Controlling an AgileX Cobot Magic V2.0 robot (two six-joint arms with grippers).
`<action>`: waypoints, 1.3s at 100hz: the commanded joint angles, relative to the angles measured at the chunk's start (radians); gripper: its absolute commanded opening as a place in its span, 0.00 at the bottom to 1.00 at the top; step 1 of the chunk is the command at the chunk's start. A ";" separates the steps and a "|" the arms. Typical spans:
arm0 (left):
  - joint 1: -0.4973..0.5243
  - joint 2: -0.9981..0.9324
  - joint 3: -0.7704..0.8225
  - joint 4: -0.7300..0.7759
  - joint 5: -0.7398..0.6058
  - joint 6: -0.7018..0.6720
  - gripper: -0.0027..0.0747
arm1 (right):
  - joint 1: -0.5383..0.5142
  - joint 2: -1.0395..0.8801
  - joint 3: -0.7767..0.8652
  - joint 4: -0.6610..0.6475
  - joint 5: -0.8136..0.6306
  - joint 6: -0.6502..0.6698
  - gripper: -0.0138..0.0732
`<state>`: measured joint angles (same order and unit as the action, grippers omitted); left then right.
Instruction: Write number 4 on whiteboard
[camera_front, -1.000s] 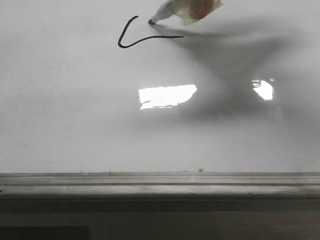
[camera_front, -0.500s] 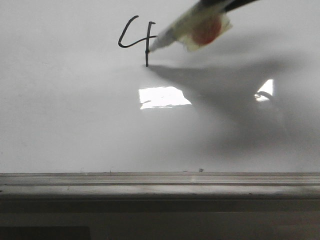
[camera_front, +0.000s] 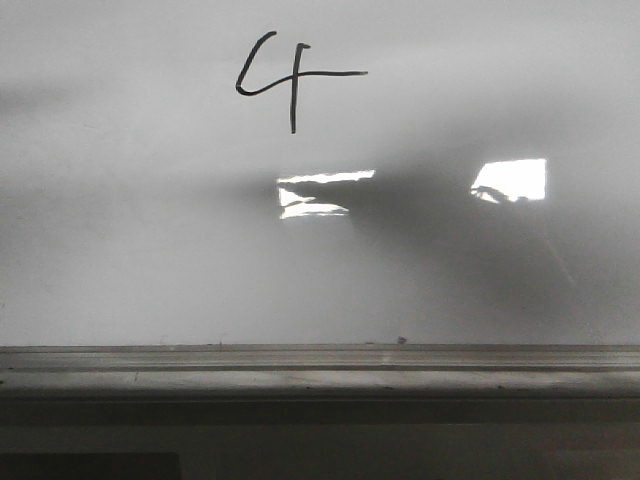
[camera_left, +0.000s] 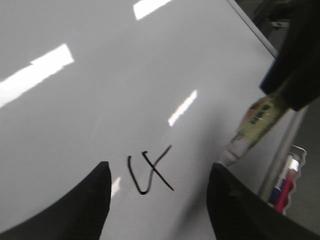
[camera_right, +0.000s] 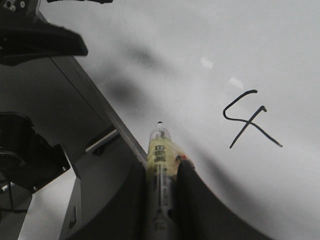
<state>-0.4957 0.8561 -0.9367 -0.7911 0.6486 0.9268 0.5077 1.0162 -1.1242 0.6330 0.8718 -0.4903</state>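
The number 4 (camera_front: 292, 84) stands in thin black line near the top of the whiteboard (camera_front: 140, 230). Neither gripper shows in the front view, only a shadow on the board. My right gripper (camera_right: 161, 165) is shut on a yellow-white marker (camera_right: 160, 145), its black tip held off the board beside the number 4 (camera_right: 248, 121). My left gripper (camera_left: 159, 167) is open and empty, with the number 4 (camera_left: 149, 172) showing between its fingers (camera_left: 92, 200). The marker (camera_left: 255, 127) also shows in the left wrist view.
A grey tray rail (camera_front: 320, 368) runs along the board's lower edge. Spare markers (camera_left: 285, 182) lie by the board's frame. Bright light reflections (camera_front: 315, 195) sit on the board. A dark arm part (camera_right: 35, 40) is near the board's frame (camera_right: 107, 135).
The marker drew the vertical stem of the 4, then lifted off the board and left the front view with the right gripper. The shadow on the board has shifted lower.
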 joint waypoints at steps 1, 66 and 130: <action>-0.059 0.033 -0.027 -0.047 -0.001 0.038 0.54 | 0.002 0.025 -0.051 0.025 -0.007 -0.018 0.11; -0.236 0.179 -0.027 -0.016 -0.030 0.194 0.54 | 0.051 0.125 -0.119 0.121 0.069 -0.112 0.11; -0.236 0.179 -0.027 0.002 -0.048 0.194 0.14 | 0.051 0.130 -0.119 0.118 0.084 -0.117 0.11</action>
<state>-0.7255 1.0477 -0.9350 -0.7648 0.6599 1.1242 0.5585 1.1619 -1.2107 0.7047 0.9731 -0.5918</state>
